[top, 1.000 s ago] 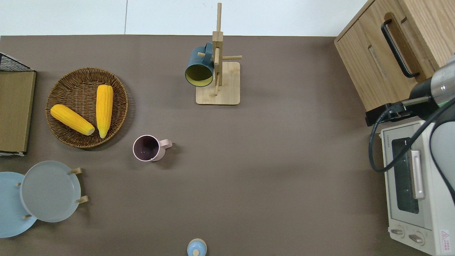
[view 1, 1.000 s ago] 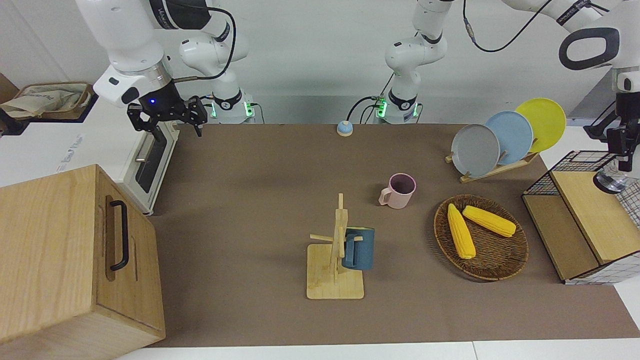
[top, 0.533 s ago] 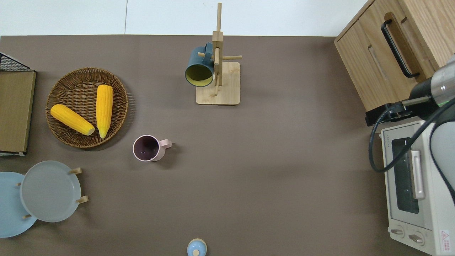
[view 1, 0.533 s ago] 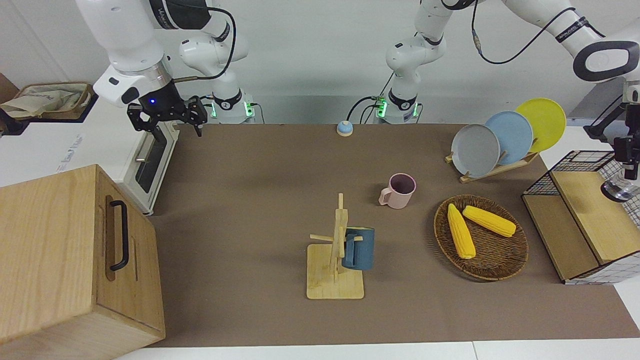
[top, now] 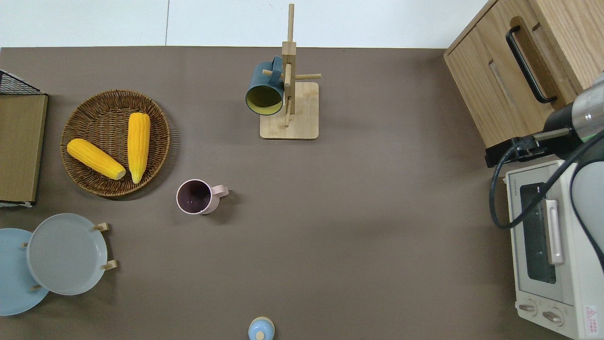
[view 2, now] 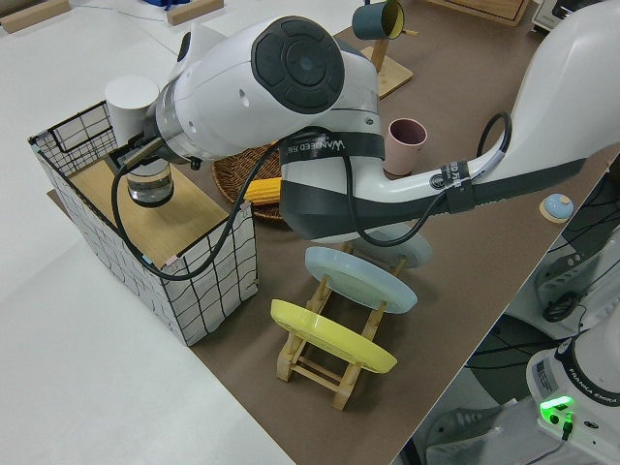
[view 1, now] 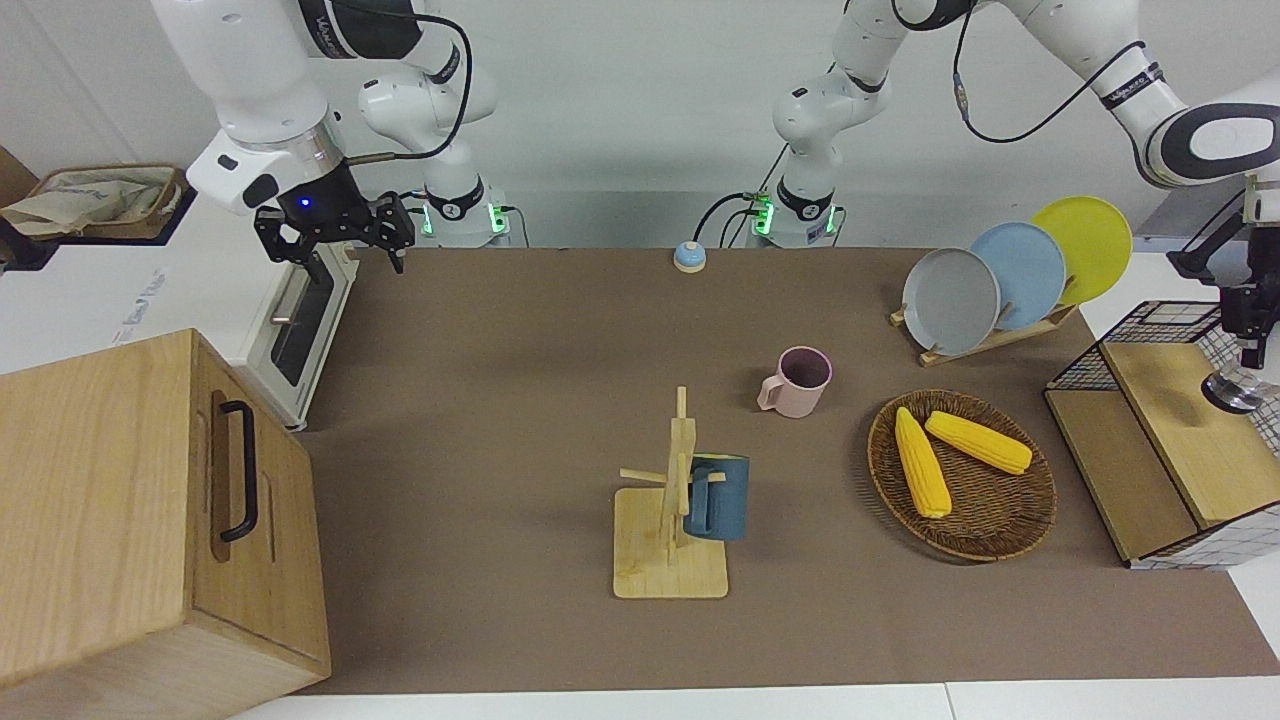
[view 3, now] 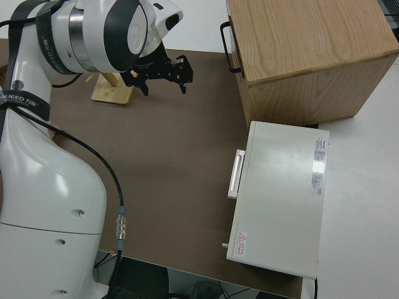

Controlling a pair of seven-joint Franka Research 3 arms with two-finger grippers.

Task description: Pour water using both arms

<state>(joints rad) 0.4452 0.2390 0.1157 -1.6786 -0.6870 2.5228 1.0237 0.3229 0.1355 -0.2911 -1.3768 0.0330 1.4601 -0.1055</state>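
Left gripper (view 1: 1246, 340): at the wire-sided shelf (view 1: 1170, 440), lowering a held clear glass vessel (view 1: 1236, 391) towards its wooden top. Right gripper (view 1: 335, 240): fingers spread, empty, parked. Pink mug (view 1: 797, 381): upright near the basket (view 1: 962, 475) with 2 corn cobs. Progress: nothing poured yet; vessel lifted; setting it down and letting go remain.
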